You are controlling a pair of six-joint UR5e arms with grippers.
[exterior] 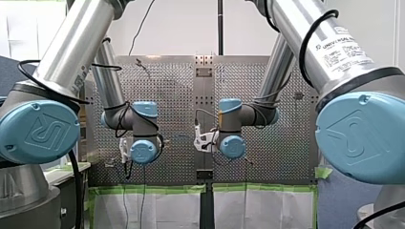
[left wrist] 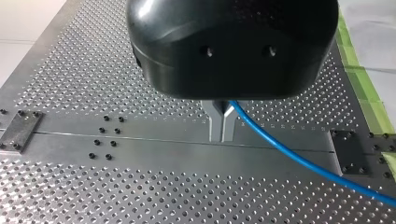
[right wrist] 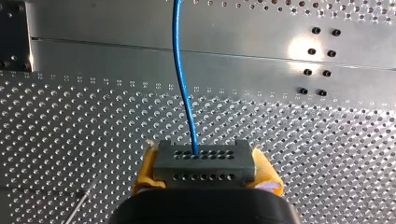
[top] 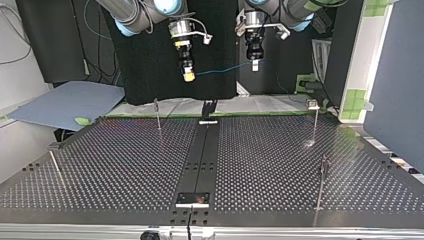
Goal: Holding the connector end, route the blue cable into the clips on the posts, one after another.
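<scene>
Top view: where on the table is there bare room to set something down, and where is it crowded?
Bare table lies between the left-hand posts and the centre strip, and between that strip and the right-hand posts. It is crowded above the rear edge, where my right gripper and my left gripper hold the blue cable.

Front view, upper right of the frame: a white label [exterior: 345, 47] on the silver tube of my right arm [exterior: 305, 28] reads "UNIVERSAL ROBOTS" — the finer print beneath it is too small to read. The blue joint caps bear an embossed UR logo — clearest at lower left [exterior: 42, 131] and lower right [exterior: 357, 136].
</scene>
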